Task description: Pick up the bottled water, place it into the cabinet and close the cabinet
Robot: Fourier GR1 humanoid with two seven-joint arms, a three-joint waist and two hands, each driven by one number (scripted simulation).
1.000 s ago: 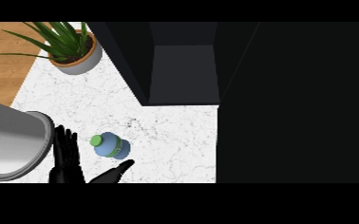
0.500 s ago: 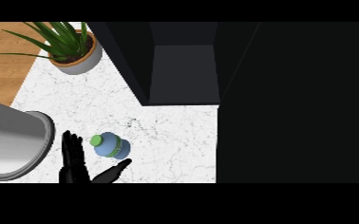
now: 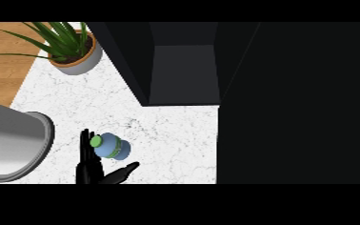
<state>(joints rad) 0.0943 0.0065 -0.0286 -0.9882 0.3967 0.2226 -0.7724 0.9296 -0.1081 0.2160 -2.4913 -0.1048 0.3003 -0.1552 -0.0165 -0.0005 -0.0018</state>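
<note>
The bottled water, pale blue with a green cap, stands on the white marble counter at the lower left. My left hand comes up from the lower edge around it. Its straight fingers rest against the bottle's left side, and the thumb spreads out below the bottle; the hand is open. The dark cabinet stands open at the top centre, its inside showing nothing. A large dark panel fills the right side. My right hand shows nowhere.
A potted plant with long green leaves stands at the upper left, beside the cabinet's left wall. A grey metal basin lies at the left edge, close to my hand. Wooden surface shows beyond the marble.
My left hand has slid to the right, and its fingers have reached the bottle's left side. The bottle has stayed in place.
</note>
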